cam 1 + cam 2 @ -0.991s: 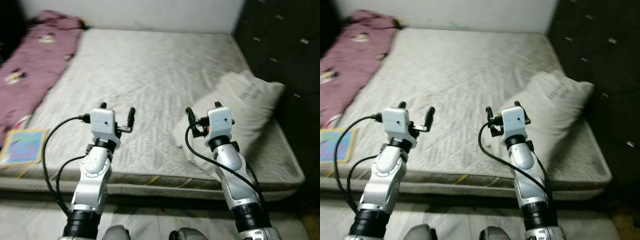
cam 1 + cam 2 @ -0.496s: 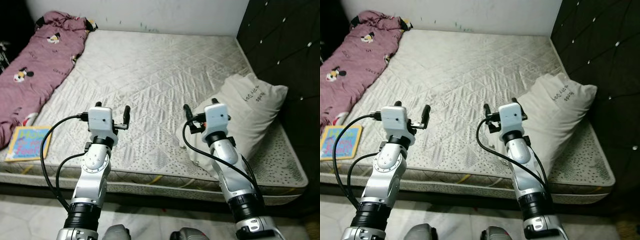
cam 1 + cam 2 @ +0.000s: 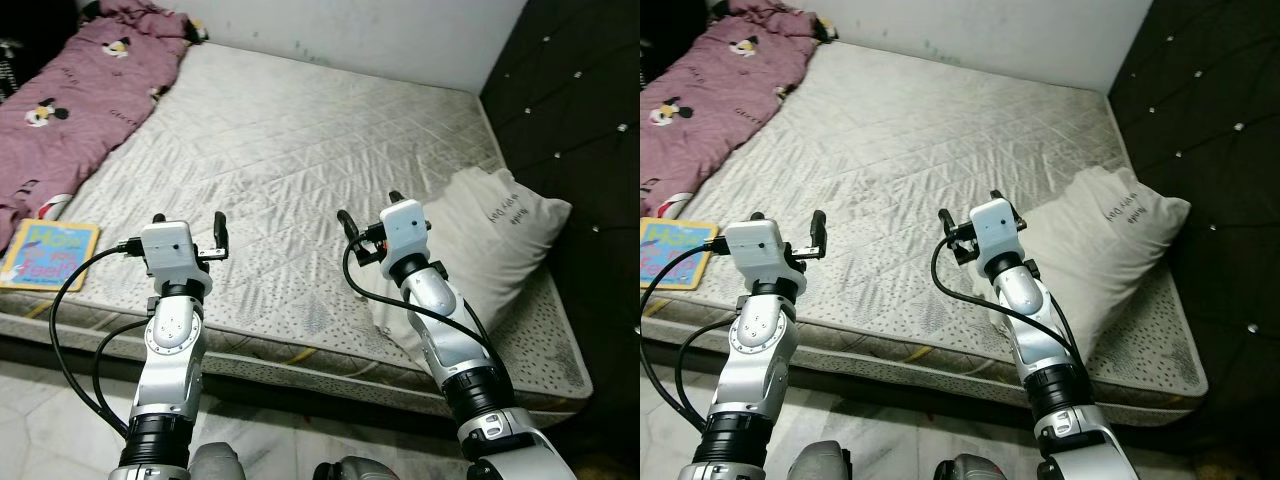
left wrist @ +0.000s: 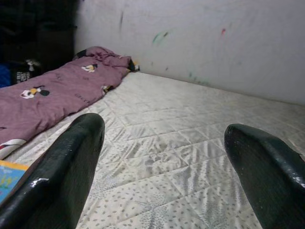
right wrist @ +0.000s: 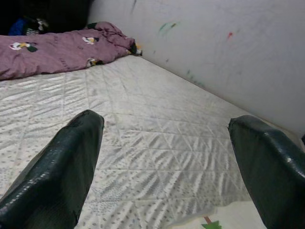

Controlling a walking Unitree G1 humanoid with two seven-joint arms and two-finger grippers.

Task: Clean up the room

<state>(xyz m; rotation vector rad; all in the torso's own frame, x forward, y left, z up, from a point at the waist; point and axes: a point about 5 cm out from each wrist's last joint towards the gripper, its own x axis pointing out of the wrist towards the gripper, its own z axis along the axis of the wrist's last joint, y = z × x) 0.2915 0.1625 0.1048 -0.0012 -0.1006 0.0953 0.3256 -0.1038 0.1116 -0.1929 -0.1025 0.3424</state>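
While the robot stands at the bed's long edge, the items read as follows.

Left eye view: mattress (image 3: 300, 150), bare and quilted. Blanket (image 3: 70, 110), maroon with cartoon prints, bunched along the far left side. Book (image 3: 45, 252), bright cover, flat on the near left corner just beside the blanket. Pillow (image 3: 490, 235), off-white, near the dark headboard (image 3: 580, 110). Left hand (image 3: 190, 225) raised over the near edge, fingers wide, holding nothing. Right hand (image 3: 368, 212) likewise wide and empty, just beside the pillow. Against the pictures a second ago the whole scene has shifted and sharpened; that is camera travel, since nothing on the bed has moved.

Right eye view: same scene, nothing to add.

Left wrist view: two black fingers (image 4: 62, 167) well apart, blanket and book corner beyond, marked wall (image 4: 214, 43) behind.

Right wrist view: fingers (image 5: 62, 167) well apart above the mattress; pillow corner at one edge.

Judgement: approach only, no tidying begun; pillow is the nearest candidate.
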